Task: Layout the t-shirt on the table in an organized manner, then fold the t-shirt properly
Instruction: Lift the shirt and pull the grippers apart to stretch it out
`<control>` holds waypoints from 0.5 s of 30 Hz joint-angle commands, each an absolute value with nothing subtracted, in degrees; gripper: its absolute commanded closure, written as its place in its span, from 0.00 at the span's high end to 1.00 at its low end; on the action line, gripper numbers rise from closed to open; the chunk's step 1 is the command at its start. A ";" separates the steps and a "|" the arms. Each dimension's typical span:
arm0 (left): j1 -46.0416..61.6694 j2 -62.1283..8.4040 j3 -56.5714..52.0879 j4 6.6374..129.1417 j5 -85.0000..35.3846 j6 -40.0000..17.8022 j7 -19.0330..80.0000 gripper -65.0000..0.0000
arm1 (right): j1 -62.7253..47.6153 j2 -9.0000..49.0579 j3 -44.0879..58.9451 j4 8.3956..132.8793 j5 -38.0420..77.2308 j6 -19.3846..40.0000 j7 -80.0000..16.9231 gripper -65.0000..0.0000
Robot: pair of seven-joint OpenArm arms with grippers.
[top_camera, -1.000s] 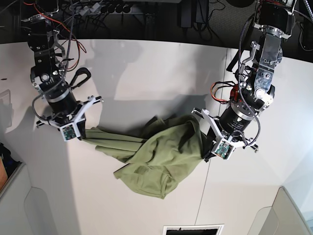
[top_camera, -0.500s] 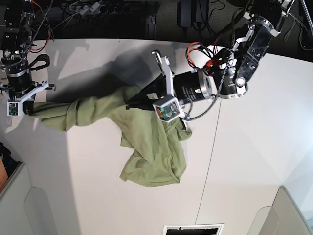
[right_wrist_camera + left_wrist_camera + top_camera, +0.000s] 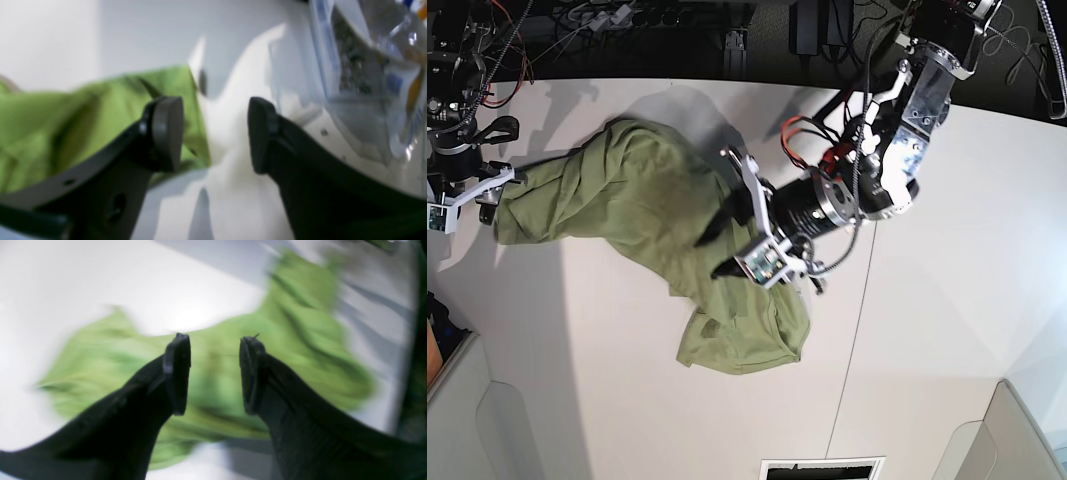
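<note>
The olive-green t-shirt (image 3: 627,200) lies rumpled on the white table (image 3: 947,300), reaching from the far left edge to a bunched end near the middle front. My left gripper (image 3: 720,250) hovers over the shirt's middle. In the left wrist view it (image 3: 213,373) stands open, and the blurred cloth (image 3: 300,340) shows beyond the gap. My right gripper (image 3: 485,208) is at the shirt's left end. In the right wrist view it (image 3: 215,133) is open too, with the shirt's edge (image 3: 100,110) behind its left finger (image 3: 166,133) and mostly bare table between the fingers.
A thin dark seam (image 3: 847,340) crosses the table. Cables and a power strip (image 3: 647,15) run along the back edge. A clear plastic bin (image 3: 367,83) sits close to my right gripper. Grey bins (image 3: 467,420) flank the front corners.
Both grippers have opened and let go of the shirt. The cloth now lies wider across the left half of the table. The left arm has swung toward the middle.
</note>
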State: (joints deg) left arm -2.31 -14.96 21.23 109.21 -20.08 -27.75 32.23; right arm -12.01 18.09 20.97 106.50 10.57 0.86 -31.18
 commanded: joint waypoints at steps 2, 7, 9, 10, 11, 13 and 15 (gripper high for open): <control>-4.38 -14.94 16.88 108.95 -20.75 -27.62 30.63 0.42 | -11.27 18.87 21.41 109.19 12.86 3.09 -29.87 0.48; -8.93 -14.94 12.29 96.71 -20.93 -22.94 27.51 0.42 | -10.66 18.48 21.19 109.60 20.08 9.52 -30.04 0.48; -10.87 -14.90 12.36 89.25 -20.91 -22.92 24.99 0.42 | -10.68 17.08 21.19 109.51 21.30 11.70 -30.04 0.48; -11.77 -14.85 12.43 85.67 -20.86 -22.94 23.40 0.42 | -10.68 16.12 21.19 109.40 21.80 13.21 -30.06 0.48; -12.62 -14.74 12.43 82.24 -20.69 -22.94 21.98 0.42 | -10.68 15.14 21.10 109.12 22.13 14.33 -30.06 0.48; -14.33 -14.15 12.40 76.49 -19.35 -22.92 20.14 0.42 | -10.68 13.47 20.56 107.87 22.09 15.22 -30.02 0.48; -15.64 -13.23 12.40 71.94 -17.74 -22.94 18.85 0.42 | -10.68 12.64 19.44 105.93 22.06 15.33 -30.02 0.48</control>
